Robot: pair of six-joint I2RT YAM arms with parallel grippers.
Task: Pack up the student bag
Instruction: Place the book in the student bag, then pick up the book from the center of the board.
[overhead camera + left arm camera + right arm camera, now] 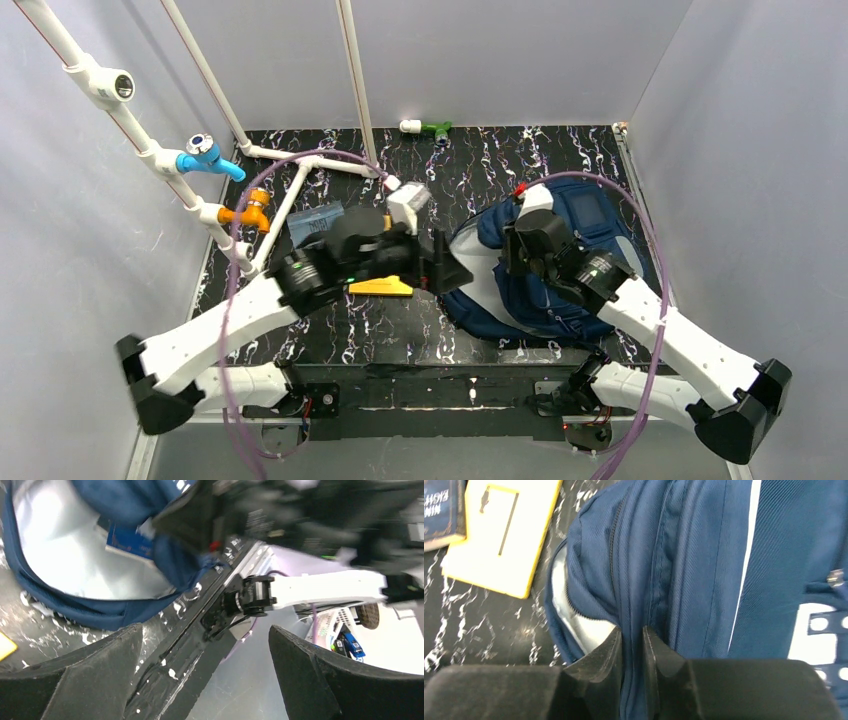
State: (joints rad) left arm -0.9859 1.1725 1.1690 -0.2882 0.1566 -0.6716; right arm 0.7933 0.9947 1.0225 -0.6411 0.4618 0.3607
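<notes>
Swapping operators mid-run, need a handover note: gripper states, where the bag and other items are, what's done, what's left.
Left gripper: open, empty, facing the bag's mouth.
Right gripper: shut on the student bag, pinching fabric beside the zip at the opening's edge.
Bag: lying on the table, right of centre, main compartment unzipped, silver lining showing.
Yellow book and dark blue book: on the table left of the bag, outside it.
Done: bag open and gripped.
Left: probably load both books, then zip up. Cannot tell whether anything is already inside.
</notes>
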